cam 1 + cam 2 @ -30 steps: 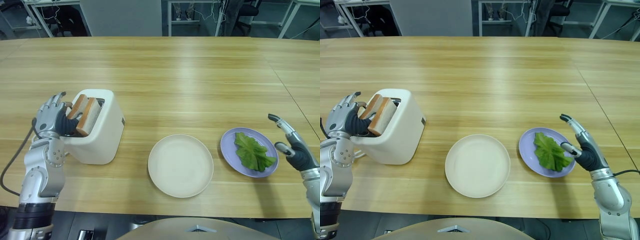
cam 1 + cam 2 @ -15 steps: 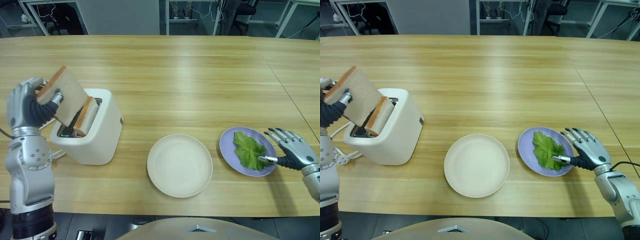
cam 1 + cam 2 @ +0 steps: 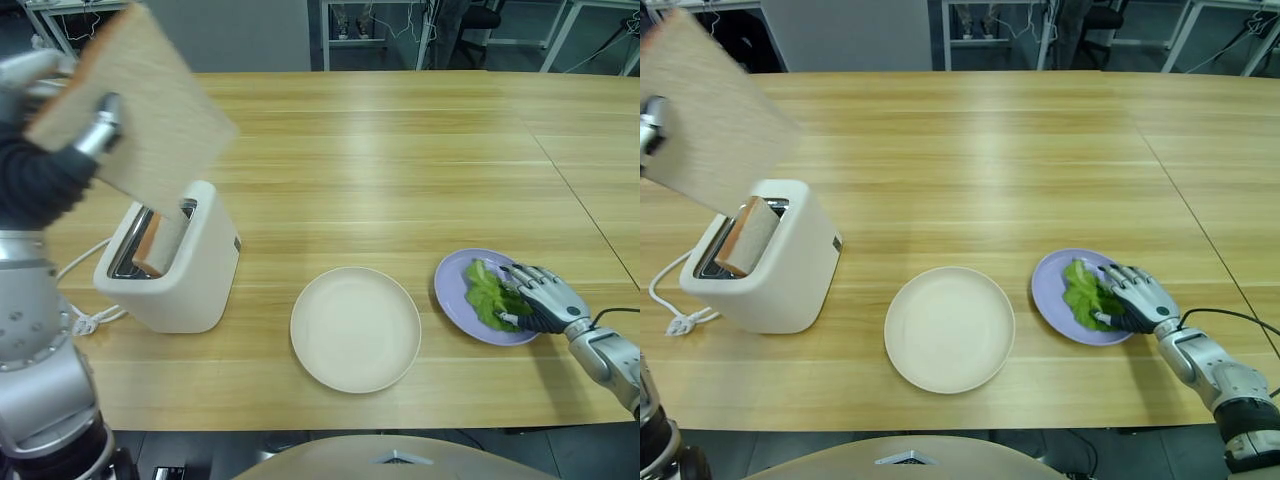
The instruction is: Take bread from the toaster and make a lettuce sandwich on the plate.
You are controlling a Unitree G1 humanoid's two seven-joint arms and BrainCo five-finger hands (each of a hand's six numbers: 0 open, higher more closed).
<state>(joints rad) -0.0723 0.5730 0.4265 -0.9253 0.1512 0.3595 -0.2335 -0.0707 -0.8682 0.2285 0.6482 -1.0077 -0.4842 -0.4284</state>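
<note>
The left hand (image 3: pixel 45 168) held one bread slice (image 3: pixel 140 105) high above the toaster (image 3: pixel 190 280), its fingers clamped on the slice's edge. A second slice (image 3: pixel 160 245) stood in the toaster slot. The right hand (image 3: pixel 545 298) lay on the purple plate (image 3: pixel 445 290), fingers curled around the lettuce (image 3: pixel 485 295). The cream plate (image 3: pixel 355 328) sat between the toaster and the purple plate.

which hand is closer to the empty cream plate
Right. The right hand is closed on the lettuce on the purple plate, just beside the cream plate. The left hand is up above the toaster, holding a bread slice.
</note>
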